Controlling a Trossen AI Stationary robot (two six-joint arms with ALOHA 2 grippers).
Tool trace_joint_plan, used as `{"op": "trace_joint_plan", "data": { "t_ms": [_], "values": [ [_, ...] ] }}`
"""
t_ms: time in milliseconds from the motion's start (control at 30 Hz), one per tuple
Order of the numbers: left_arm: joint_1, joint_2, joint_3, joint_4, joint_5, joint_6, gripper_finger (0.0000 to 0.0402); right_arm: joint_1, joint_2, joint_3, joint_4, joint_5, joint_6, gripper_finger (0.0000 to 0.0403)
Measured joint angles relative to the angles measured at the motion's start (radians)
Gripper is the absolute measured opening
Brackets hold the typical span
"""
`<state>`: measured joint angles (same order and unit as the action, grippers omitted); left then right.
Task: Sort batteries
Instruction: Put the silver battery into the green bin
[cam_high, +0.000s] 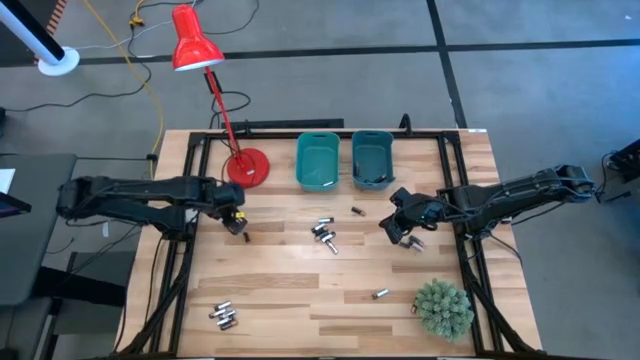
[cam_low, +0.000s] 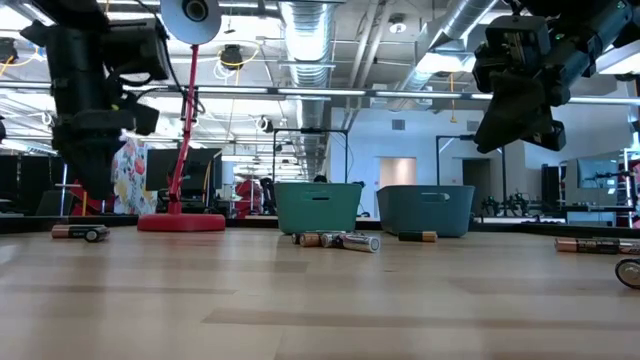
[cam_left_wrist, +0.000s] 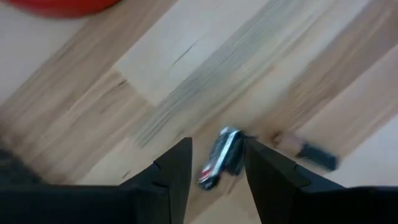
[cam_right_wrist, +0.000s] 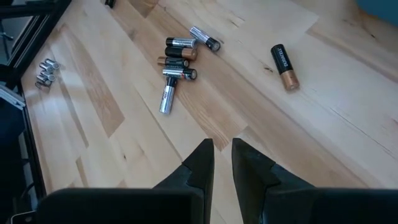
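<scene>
While you are reading this entry, note that each line is judged from the present views only.
Left gripper (cam_left_wrist: 217, 171): hanging over the table's left side near the red lamp's base (cam_high: 247, 167); its jaws are standing parted around a silvery battery (cam_left_wrist: 222, 157) lying between them; whether they are gripping it, you cannot tell.
Reason for pose: probably straddling that cell to take or drop it.
Right gripper (cam_right_wrist: 222, 163): hovering above bare wood right of centre, jaws nearly closed, carrying nothing visible; likely waiting.
Batteries, centre: a small cluster (cam_high: 324, 233) is lying just before the two teal bins (cam_high: 318, 160), one copper-and-black cell (cam_right_wrist: 285, 66) apart from it.
Batteries, elsewhere: a group (cam_high: 223, 316) is sitting at the near left corner, a single cell (cam_high: 380, 294) beside the green plant (cam_high: 443, 306).
Bins: the right one is holding something dark; sorting seems barely begun.
Table (cam_high: 280, 280): pale wood planks, framed by dark rails.
Room: an open workshop with ceiling ducts and strip lights is showing behind.
</scene>
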<state>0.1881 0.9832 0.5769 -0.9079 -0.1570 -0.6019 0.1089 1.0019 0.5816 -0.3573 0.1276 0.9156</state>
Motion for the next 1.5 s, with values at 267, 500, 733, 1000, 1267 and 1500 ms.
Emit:
{"op": "trace_joint_plan", "data": {
  "t_ms": [267,500,733,1000,1267,1500],
  "values": [
    [0.049,0.000,-0.096,0.037,0.085,0.019,0.0133,0.000,0.000,0.000,0.000,0.000,0.003,0.0075],
    [0.051,0.000,-0.139,0.060,0.108,0.022,0.0132,-0.003,0.000,0.000,0.000,0.000,0.003,0.0075],
    [0.050,0.000,-0.139,0.062,0.103,0.031,0.0130,-0.037,0.000,0.000,0.000,0.002,0.002,0.0075],
    [0.050,0.000,-0.175,0.092,0.118,0.018,0.0090,-0.054,0.000,0.000,0.000,0.002,-0.005,0.0075],
    [0.044,-0.004,-0.225,0.141,0.155,-0.070,0.0040,-0.044,0.000,0.000,-0.001,0.002,-0.009,0.0075],
    [0.044,-0.003,-0.180,0.123,0.159,-0.137,0.0040,-0.044,0.000,0.000,-0.002,0.002,-0.031,0.0075]
  ]
}}
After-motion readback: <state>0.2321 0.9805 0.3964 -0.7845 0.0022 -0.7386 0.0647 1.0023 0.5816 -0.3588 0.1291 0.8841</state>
